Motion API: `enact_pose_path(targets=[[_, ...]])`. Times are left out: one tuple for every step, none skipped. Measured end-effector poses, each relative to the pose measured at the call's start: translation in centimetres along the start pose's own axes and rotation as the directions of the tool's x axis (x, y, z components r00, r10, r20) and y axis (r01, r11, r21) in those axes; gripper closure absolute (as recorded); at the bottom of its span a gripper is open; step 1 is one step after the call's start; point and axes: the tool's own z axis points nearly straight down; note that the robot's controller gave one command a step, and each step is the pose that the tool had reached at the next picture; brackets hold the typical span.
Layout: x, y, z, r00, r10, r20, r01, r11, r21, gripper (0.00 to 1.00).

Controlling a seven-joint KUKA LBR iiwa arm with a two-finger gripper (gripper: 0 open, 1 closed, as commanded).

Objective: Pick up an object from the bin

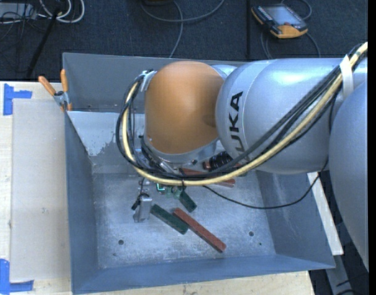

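The arm reaches in with its wrist turned down, so the gripper [140, 211] hangs low over the floor of the bin [89, 238], under the orange cover [175, 106]. That stance fits the work: what lies here is flat and thin, and such things are best taken from straight above. I cannot tell whether the gripper stands wide or narrow, since the cover and the cables [280, 143] hide most of it, and nothing can be seen held in it.

The nearest thing is a green bar [170, 219], flat on the floor. Its near end lies just beside the gripper's tip, and the rest runs away from the tool at a slant. A brown bar [201, 231] lies just beyond it on the side away from the gripper, along much the same line. The two seem to touch near their upper ends. A small green piece [187, 201] sits near, under the wrist.

The green bar is probably the one to take. The gripper is beside its end, not over its middle, so I judge that a small shift along the bar is needed before a grasp
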Motion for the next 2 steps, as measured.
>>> enact_pose_path(targets=[[-5.5,-9.1,5.1,1.000,-0.001,0.005,0.001,1.000,0.000,0.00],[-2.5,-13.1,15.0,0.997,0.078,0.009,-0.078,0.997,-0.005,0.00]])
